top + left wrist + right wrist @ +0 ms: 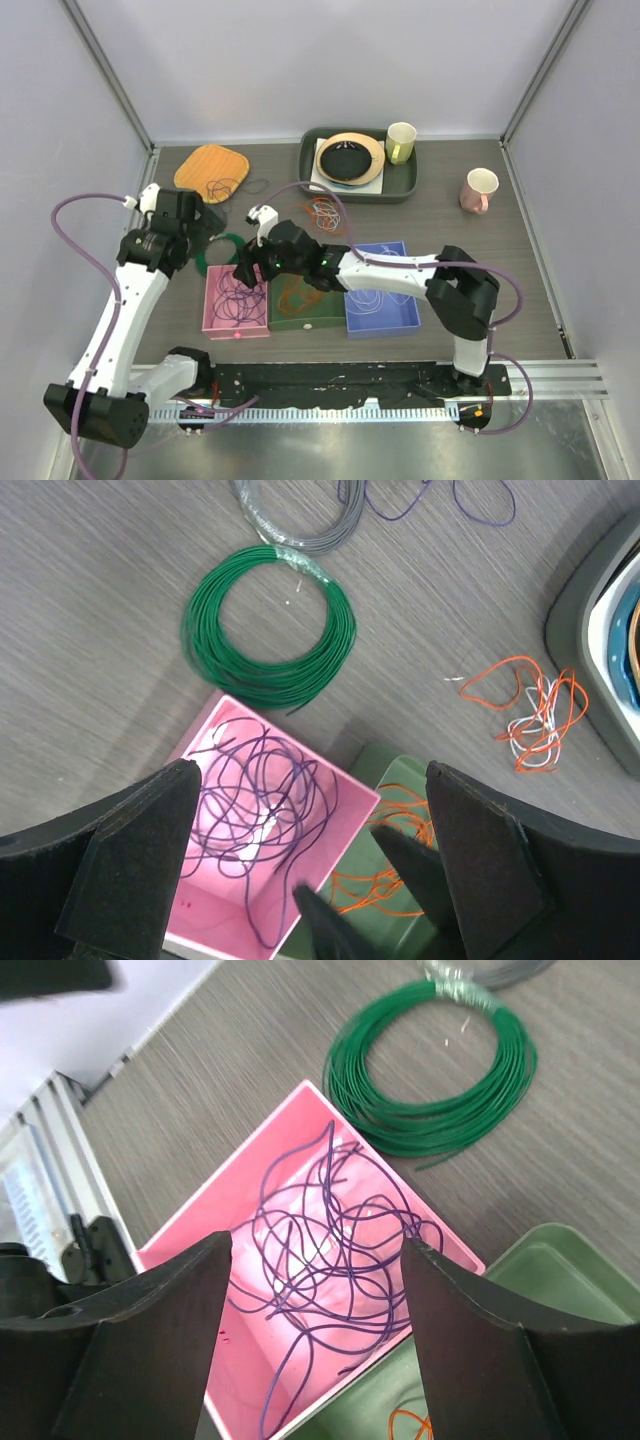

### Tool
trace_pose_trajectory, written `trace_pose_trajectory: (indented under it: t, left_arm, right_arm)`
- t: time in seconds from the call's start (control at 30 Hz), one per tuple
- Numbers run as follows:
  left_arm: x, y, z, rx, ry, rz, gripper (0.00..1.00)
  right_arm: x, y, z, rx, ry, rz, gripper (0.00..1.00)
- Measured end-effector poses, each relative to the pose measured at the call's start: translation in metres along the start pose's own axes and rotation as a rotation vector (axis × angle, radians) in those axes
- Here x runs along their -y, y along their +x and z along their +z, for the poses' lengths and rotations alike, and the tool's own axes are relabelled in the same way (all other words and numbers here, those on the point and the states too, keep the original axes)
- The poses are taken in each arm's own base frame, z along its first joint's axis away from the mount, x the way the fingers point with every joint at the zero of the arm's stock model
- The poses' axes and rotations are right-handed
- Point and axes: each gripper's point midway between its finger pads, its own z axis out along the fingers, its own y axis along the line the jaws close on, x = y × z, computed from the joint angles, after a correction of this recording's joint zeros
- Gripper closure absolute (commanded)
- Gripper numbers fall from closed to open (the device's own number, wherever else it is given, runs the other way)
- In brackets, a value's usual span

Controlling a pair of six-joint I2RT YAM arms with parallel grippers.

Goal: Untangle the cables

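- Currently, the left gripper (310, 780) hangs above the grey wood-grain table (90, 630), its jaws spread wide with nothing between them.
- The right gripper (315, 1245) hangs over the square pink tray (225, 1195), jaws likewise wide and empty.
- A thin dark purple cable (320, 1260) lies in loose loops inside the pink tray.
- A thin orange cable (385, 880) lies in the green tray (390, 765) next to it.
- A white cable (375, 300) lies in the blue tray (385, 328) on the far side of the green one.
- A small tangle of orange and white cables (535, 715) lies on the bare table.
- A thick dark green wire coil (270, 620) lies flat just beyond the pink tray.
- More purple cable loops (222, 187) lie at the edge of the rounded wooden board (205, 162).
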Motion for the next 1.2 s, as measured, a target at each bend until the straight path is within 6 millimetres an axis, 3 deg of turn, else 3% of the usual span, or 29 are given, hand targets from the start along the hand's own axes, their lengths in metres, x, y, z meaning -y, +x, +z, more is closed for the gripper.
trace_pose_trajectory:
  t: [0.13,0.2,0.3,0.47,0.57,0.77,0.87,0.9,0.97,1.07,1.1,1.13,1.2]
  left_arm:
    - [0.011,-0.007,0.029,-0.029,0.007,-0.027,0.00]
    - [0.020,-0.010,0.052,-0.041,0.014,-0.010,0.00]
    - [0.030,-0.013,0.093,-0.079,0.003,0.038,0.00]
    - [0.049,-0.023,0.166,-0.157,0.008,0.120,0.00]
    - [0.063,-0.030,0.203,-0.175,0.036,0.202,0.00]
    - [0.071,-0.037,0.253,-0.182,0.019,0.363,0.02]
    - [0.072,-0.038,0.272,-0.195,0.002,0.412,0.13]
    - [0.073,-0.038,0.277,-0.197,-0.002,0.423,0.24]
    - [0.074,-0.039,0.285,-0.204,-0.008,0.443,0.32]
    - [0.076,-0.041,0.291,-0.214,-0.012,0.467,0.59]
    - [0.077,-0.043,0.291,-0.214,-0.012,0.472,0.90]
    - [0.078,-0.044,0.292,-0.213,-0.013,0.474,1.00]
    - [0.080,-0.048,0.291,-0.214,-0.019,0.482,1.00]
  right_arm:
    - [0.002,-0.032,-0.026,0.092,-0.008,0.025,0.22]
    - [0.015,-0.045,-0.040,0.141,0.004,0.063,0.21]
    - [0.050,-0.058,-0.060,0.199,0.051,0.133,0.21]
    - [0.112,-0.061,-0.092,0.268,0.182,0.216,0.21]
    - [0.120,-0.061,-0.106,0.294,0.229,0.216,0.21]
    - [0.124,-0.075,-0.140,0.383,0.301,0.185,0.20]
    - [0.129,-0.082,-0.155,0.426,0.343,0.173,0.20]
    - [0.130,-0.085,-0.159,0.438,0.355,0.171,0.20]
    - [0.134,-0.088,-0.164,0.455,0.377,0.171,0.20]
    - [0.139,-0.085,-0.168,0.459,0.407,0.169,0.20]
    - [0.140,-0.084,-0.168,0.456,0.414,0.168,0.20]
    - [0.142,-0.081,-0.168,0.451,0.423,0.166,0.20]
    - [0.146,-0.078,-0.169,0.446,0.440,0.166,0.20]
